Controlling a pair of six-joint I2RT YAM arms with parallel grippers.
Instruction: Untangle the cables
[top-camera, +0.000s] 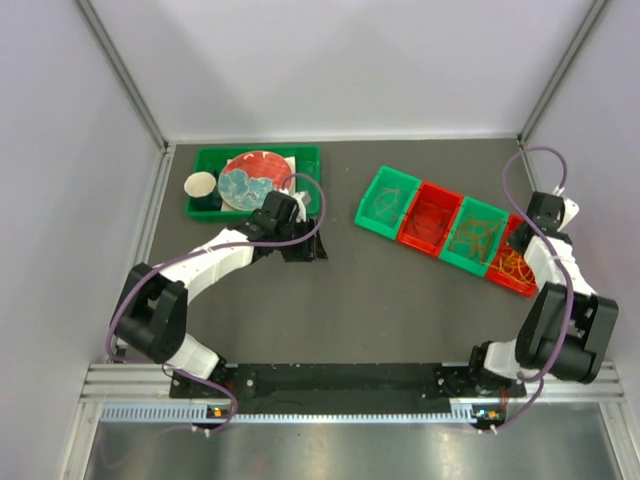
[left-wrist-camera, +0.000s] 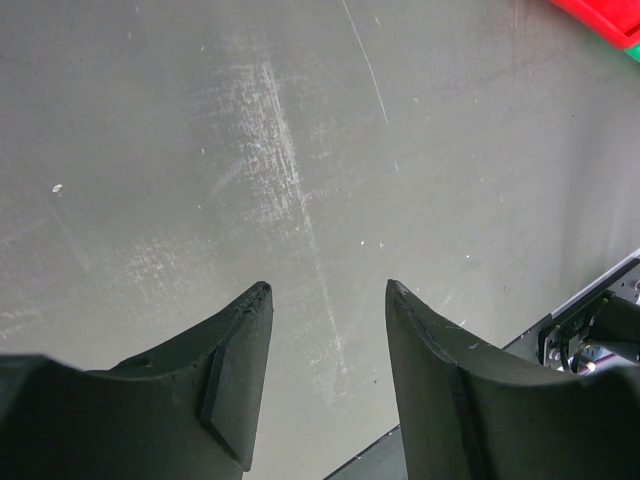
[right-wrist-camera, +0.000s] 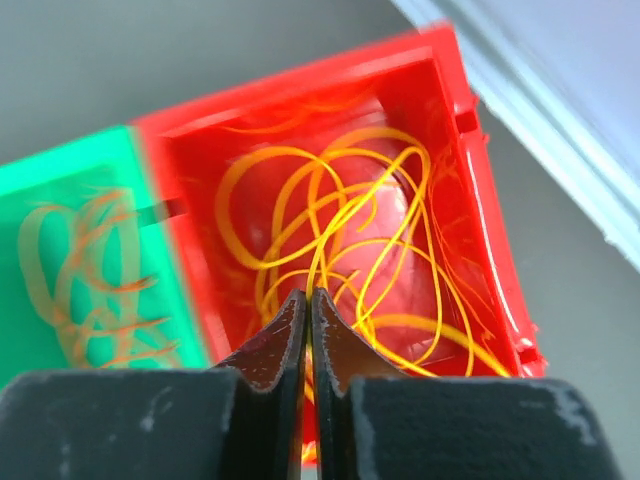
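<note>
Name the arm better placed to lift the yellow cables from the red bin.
Right: its fingers are shut on the yellow cables inside the red bin; the left fingers hang open over the table.

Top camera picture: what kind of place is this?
Probably a robot test booth: plain white walls box in a dark table, two robot arms are bolted to a metal rail, and bins hold cables.

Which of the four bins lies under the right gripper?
The right-end red bin, holding yellow cables; the other red bin is second from left.
</note>
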